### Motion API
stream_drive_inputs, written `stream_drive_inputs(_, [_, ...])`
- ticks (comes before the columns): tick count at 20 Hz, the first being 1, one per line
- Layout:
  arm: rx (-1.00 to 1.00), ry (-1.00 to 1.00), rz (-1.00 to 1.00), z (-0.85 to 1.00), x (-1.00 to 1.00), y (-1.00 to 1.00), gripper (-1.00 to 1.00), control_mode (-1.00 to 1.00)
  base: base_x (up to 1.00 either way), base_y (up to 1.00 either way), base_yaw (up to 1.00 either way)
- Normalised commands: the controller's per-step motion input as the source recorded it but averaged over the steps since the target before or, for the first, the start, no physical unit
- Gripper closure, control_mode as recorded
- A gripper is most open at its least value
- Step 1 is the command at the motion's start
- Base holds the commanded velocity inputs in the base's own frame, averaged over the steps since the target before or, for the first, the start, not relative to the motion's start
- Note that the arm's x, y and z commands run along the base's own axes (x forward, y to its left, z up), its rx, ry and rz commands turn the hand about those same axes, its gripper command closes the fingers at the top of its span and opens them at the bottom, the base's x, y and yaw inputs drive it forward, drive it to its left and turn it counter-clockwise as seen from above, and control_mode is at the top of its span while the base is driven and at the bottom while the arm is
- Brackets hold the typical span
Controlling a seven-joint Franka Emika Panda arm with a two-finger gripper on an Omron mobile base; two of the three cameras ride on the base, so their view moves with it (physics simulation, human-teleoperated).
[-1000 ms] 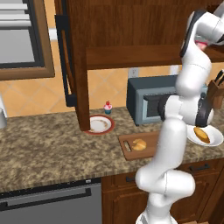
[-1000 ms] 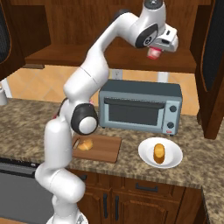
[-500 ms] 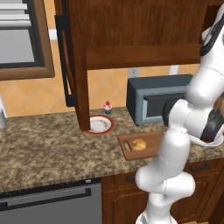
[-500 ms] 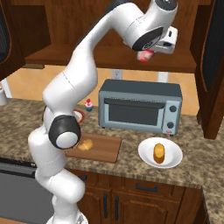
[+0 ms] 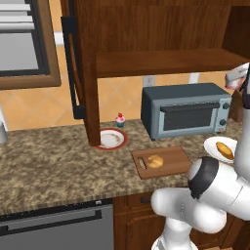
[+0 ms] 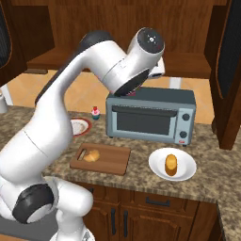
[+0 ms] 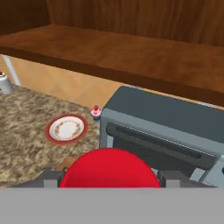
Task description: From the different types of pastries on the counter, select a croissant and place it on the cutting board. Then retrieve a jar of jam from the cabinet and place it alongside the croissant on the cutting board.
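Note:
In the hand view my gripper (image 7: 109, 180) is shut on the jar of jam (image 7: 109, 168), whose red lid sits between the two fingertips (image 7: 49, 179). The jar hangs above the toaster oven (image 7: 166, 131), below the cabinet shelf (image 7: 131, 57). From the right base view a sliver of red jar (image 6: 131, 94) peeks from under the arm. The white hand (image 5: 236, 76) sits at the right edge of the left base view. The croissant (image 5: 155, 161) lies on the cutting board (image 5: 171, 157), on the counter (image 5: 49, 166) in front of the oven. The cupcake (image 5: 120, 119) stands behind a red-rimmed plate (image 5: 111, 138).
The oblong orange-brown pastry (image 6: 171, 164) lies on a white plate (image 6: 184, 170) right of the board. The open cabinet door (image 5: 80, 73) with its black handle hangs left of the shelf. Another dark door (image 6: 230, 75) stands at the right. My arm's upper links (image 6: 117, 66) arch over the oven.
The arm has swung the jar away from the cabinet shelf, down and to the left, to just above the toaster oven. The croissant and board have not moved.

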Motion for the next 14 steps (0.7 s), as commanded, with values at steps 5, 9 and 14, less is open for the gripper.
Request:
stream_drive_inputs(5, [-0.06,-0.29,0.23,-0.87,-0.97,1.0,1.0,-1.0,0.0,0.0,0.0])
stream_drive_inputs(9, [0.12,-0.17,0.34,-0.89,-0.17,0.82,1.0,-1.0,0.0,0.0,0.0])
stream_drive_inputs(14, [0.21,-0.1,0.4,-0.78,0.13,0.32,1.0,-1.0,0.0,0.0,0.0])
